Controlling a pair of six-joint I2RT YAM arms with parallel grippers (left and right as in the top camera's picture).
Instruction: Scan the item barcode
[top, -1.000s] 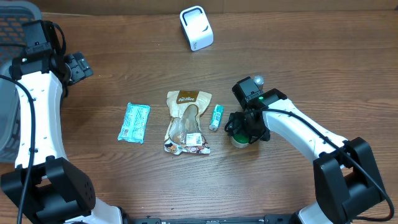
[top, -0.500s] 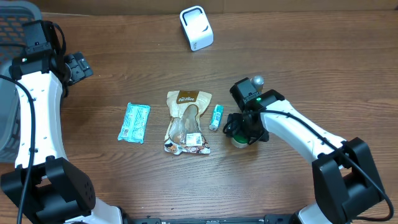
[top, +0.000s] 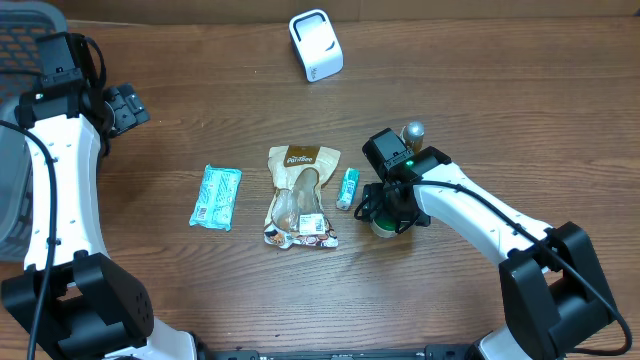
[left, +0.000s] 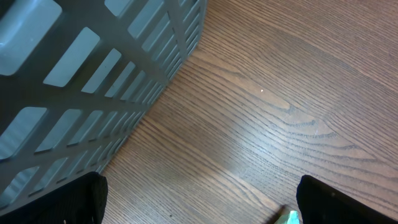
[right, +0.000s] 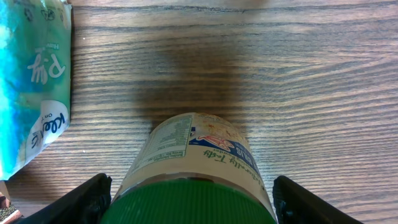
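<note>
right gripper leftward, open around jar

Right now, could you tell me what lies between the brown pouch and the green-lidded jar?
A small teal tube lies between the brown pouch and the green-lidded jar, close beside the pouch; the overhead view shows it.

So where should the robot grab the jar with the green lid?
By its round sides just under the green lid, coming straight down from above. The jar looks upright, and the right gripper straddles it.
</note>
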